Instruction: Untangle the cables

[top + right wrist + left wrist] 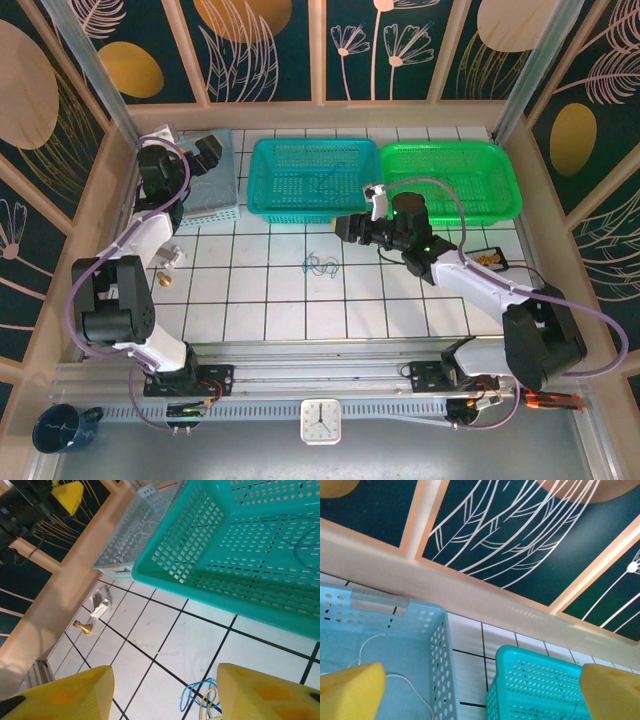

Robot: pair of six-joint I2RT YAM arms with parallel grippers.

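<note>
Two open, empty grippers: the left gripper [480, 692] over the far-left basket [395, 640], the right gripper [165, 695] poised above the cables [202, 700], knotted mid-table [250, 300], probably needing next to lower and pinch one strand.

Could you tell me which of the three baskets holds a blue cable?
The teal middle basket, between the pale blue basket and the green basket; a thin blue cable lies on its floor.

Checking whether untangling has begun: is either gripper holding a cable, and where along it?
Nothing is held. The left gripper and right gripper are both open; the cables lie untouched on the table.
</note>
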